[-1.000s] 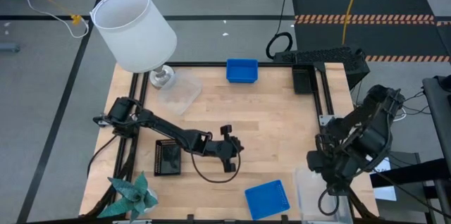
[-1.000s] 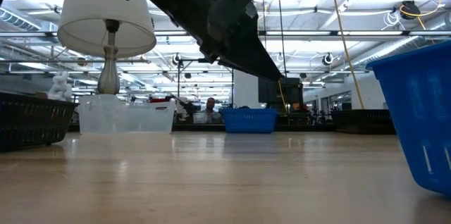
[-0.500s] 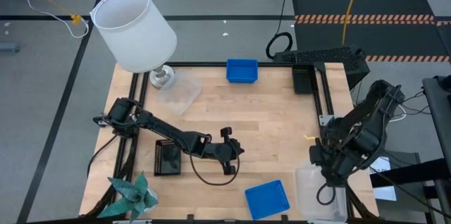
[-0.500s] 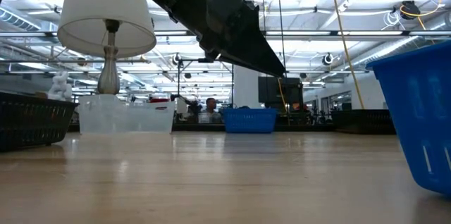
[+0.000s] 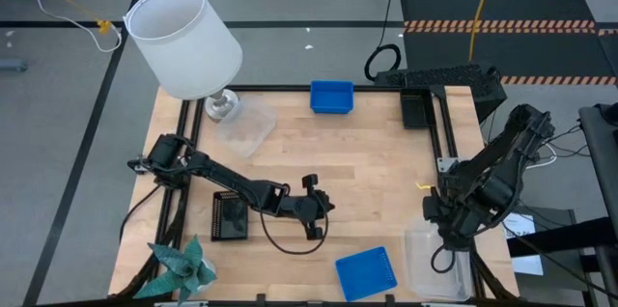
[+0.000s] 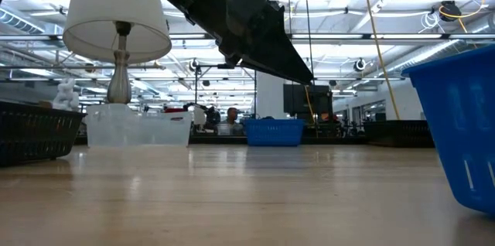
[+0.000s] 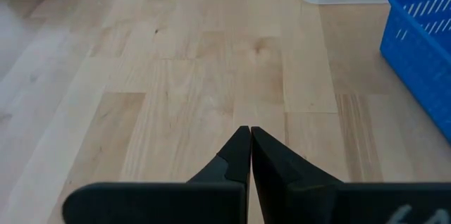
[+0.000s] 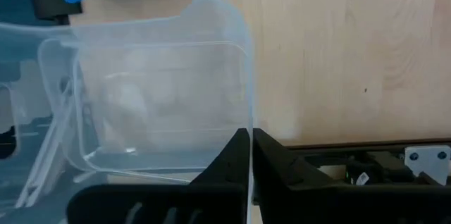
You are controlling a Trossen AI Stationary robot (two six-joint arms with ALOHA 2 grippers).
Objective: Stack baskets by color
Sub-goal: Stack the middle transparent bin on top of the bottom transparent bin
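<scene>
Grip on the clear see-through plastic basket (image 8: 162,104): right gripper (image 8: 250,139) pinches its rim, jaws closed; next, setting it down in the near right corner. Left gripper (image 7: 250,134) waits mid-table, closed, empty.

Six baskets are showing on the table, two of each colour. Two blue baskets are sitting there: one (image 5: 331,96) at the far edge near its middle, the other (image 5: 367,273) at the near edge, right of centre. Two clear baskets are lying there too: one (image 5: 245,125) near the far left corner beside the lamp's foot, the other (image 5: 437,266) in the near right corner. Two black slotted baskets are resting there: one (image 5: 230,215) towards the near left, one (image 5: 416,109) in the far right corner. One white lamp (image 5: 185,41) is standing at the far left corner, and one teal paper plant (image 5: 181,266) is sitting at the near left corner. Two dark arms are reaching over the table.
</scene>
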